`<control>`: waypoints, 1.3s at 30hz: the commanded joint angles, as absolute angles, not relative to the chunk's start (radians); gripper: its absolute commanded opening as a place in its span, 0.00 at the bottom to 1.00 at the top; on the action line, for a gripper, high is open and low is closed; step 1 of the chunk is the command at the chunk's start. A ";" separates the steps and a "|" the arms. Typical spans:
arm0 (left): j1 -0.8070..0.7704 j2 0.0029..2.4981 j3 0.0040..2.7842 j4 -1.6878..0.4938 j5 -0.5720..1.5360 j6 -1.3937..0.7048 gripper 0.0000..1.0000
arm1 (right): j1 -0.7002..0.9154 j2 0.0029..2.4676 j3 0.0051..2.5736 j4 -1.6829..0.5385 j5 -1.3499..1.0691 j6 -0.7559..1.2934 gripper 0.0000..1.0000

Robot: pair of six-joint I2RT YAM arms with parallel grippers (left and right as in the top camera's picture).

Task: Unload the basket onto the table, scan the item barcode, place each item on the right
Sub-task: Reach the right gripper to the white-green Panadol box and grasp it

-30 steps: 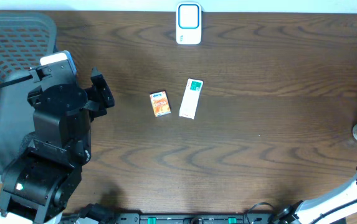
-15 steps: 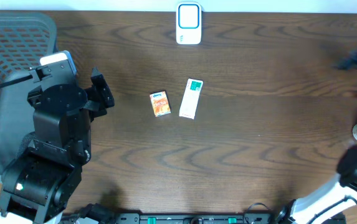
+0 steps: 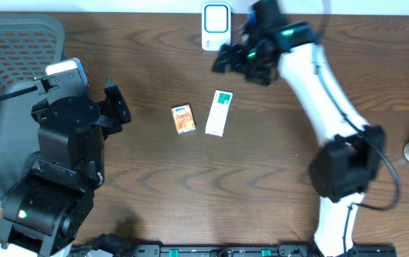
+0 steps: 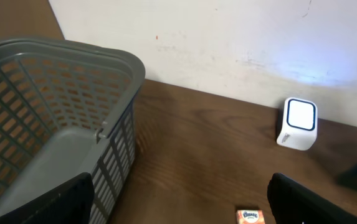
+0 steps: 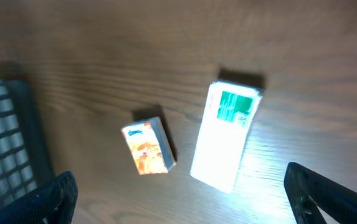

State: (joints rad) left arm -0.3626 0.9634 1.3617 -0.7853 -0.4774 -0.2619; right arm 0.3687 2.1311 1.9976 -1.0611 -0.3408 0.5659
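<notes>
R gripper [image 3: 237,53] hovers over the table near the barcode scanner [image 3: 216,27], jaws spread wide, nothing held. Green-white box [image 3: 219,113] lies flat mid-table, just beside a small orange box [image 3: 183,119], both untouched. L gripper [image 3: 118,106] gapes wide too, empty, next to the grey basket [image 3: 4,57].

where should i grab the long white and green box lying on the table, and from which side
Come straight down from above and close across the two long edges of the white and green cardboard box, around mid-length. It lies flat on the wooden table, long and narrow, so its width is likely the easiest span. The small orange box beside it lies apart, leaving finger room.
</notes>
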 commanded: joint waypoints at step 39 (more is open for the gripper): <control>-0.360 0.960 1.352 -0.785 -0.487 -0.266 0.89 | 0.472 2.477 2.011 -1.137 -0.061 0.801 0.66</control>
